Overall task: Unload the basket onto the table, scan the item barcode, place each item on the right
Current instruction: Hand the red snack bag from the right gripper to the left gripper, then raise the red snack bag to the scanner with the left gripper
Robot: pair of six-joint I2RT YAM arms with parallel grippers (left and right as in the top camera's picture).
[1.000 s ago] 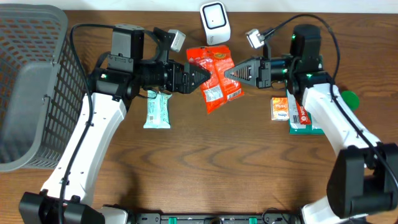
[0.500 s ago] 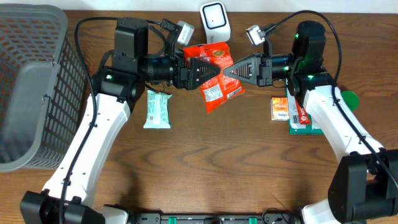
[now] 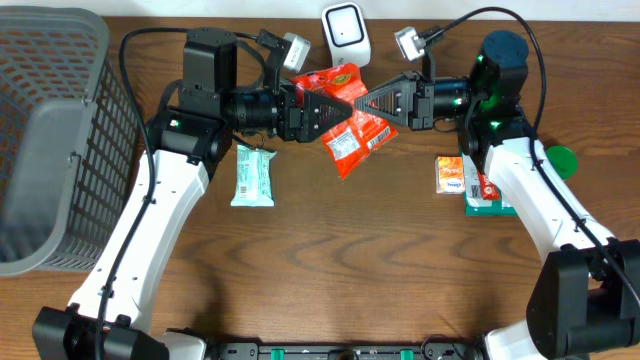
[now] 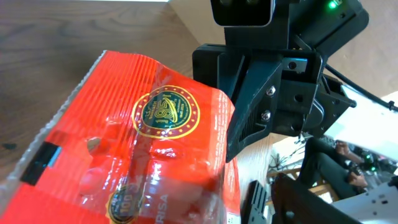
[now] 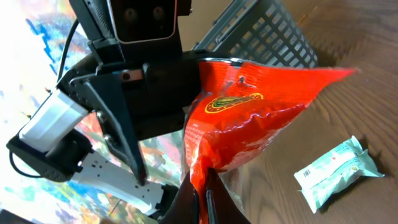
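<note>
The bag (image 3: 352, 125), clamped in the right gripper (image 3: 370, 100), has lifted toward the scanner (image 3: 345, 30) while the left gripper (image 3: 322, 108) has moved onto its other edge, grip unclear, probably to take it over from the right gripper.

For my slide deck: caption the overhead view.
Right gripper pinches a red snack bag near the white scanner; left gripper at its opposite edge.
</note>
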